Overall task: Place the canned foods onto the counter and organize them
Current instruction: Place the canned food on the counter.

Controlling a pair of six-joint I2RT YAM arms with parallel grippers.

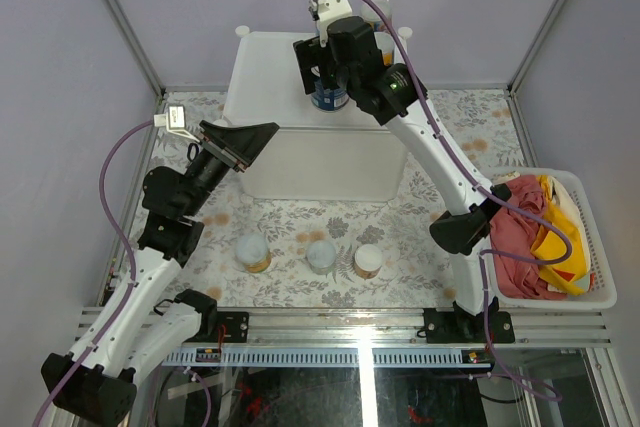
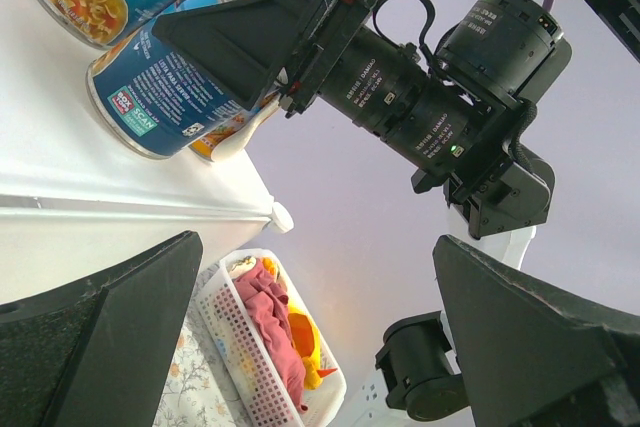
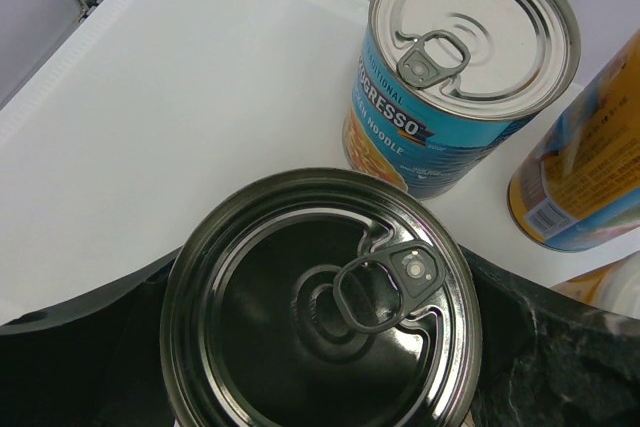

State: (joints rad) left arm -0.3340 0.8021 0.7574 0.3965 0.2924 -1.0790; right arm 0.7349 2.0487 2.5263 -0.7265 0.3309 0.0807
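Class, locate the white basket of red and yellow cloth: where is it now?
In the top view, the basket sits at the right edge, just right of the right arm, and right of and nearer than the counter.

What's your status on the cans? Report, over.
Left hand open. Right hand astride blue can on counter, grip unclear. Three cans on table. Neighbouring cans close beside.

Blue soup can [image 3: 320, 307] upright beside another [image 3: 460, 67] atop white counter [image 3: 180, 117]; three cans [image 1: 321, 255] off it.
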